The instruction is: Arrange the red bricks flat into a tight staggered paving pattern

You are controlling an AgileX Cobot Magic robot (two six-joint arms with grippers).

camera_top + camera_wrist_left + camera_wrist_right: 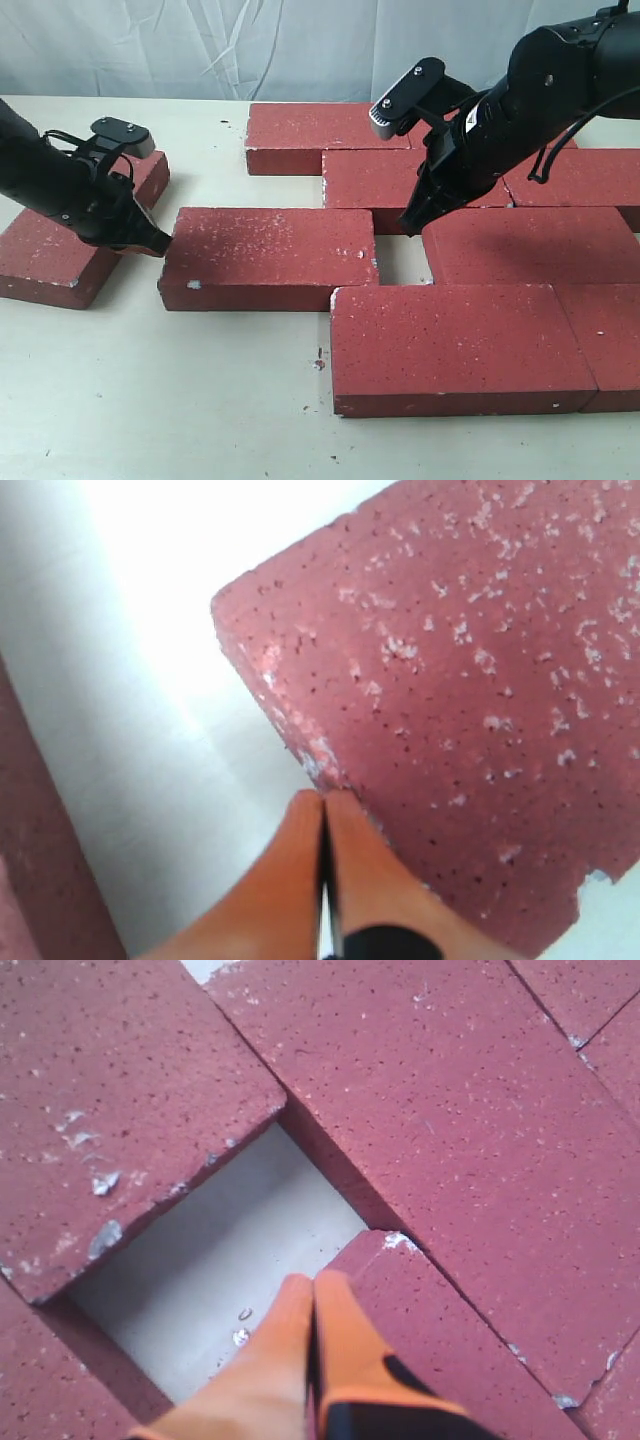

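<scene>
The left gripper point(322, 802) has its orange fingers point(290, 880) pressed together with nothing between them. Its tips meet the short left end of the middle-row brick point(265, 245), close to a chipped, whitish corner. The right gripper point(313, 1282) is likewise closed and empty. Its tips sit at the rim of the gap point(400, 262), just beside the chipped corner of the brick point(440, 1360) that borders it. Whether they touch that brick cannot be told.

The red bricks point(455, 345) lie flat on the pale table point(150, 400), packed in staggered rows at the centre and right of the exterior view. The gap is a small rectangle of bare table between the middle-row brick and its right-hand neighbour point(530, 245), closed in by bricks behind and in front. One loose brick point(60, 255) lies apart at the left, skewed, with a strip of table between it and the middle-row brick. Open table extends along the front and left.

The bricks are dark red, thick and rough, flecked with white, with pale chipped corners.
</scene>
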